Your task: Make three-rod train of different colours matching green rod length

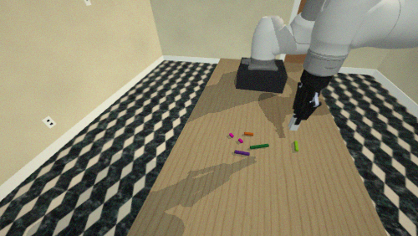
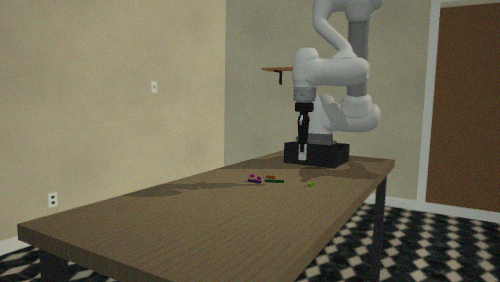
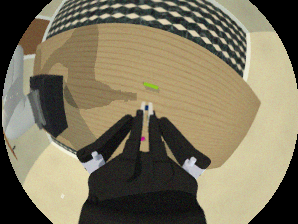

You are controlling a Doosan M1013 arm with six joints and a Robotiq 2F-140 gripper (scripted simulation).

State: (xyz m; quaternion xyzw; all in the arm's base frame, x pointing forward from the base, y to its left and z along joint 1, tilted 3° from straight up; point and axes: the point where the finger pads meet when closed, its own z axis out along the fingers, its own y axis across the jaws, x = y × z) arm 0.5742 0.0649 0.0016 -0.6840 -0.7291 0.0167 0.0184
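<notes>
My gripper (image 1: 293,124) (image 2: 301,156) (image 3: 146,107) hangs well above the table, right of the rod group and behind the lime rod (image 1: 296,146) (image 2: 311,184) (image 3: 150,86). It is shut on a tiny blue rod that shows only at the fingertips in the wrist view. The green rod (image 1: 259,146) (image 2: 274,181) lies flat at mid table. Left of it lie a purple rod (image 1: 242,152) (image 2: 254,181), an orange rod (image 1: 248,134) (image 2: 270,176) and two magenta rods (image 1: 231,135) (image 1: 241,141). All these rods lie apart from one another.
The robot's dark base block (image 1: 261,75) (image 2: 316,154) stands at the far end of the wooden table (image 1: 267,201) (image 2: 200,225). The table's long edges drop to a checkered floor on both sides.
</notes>
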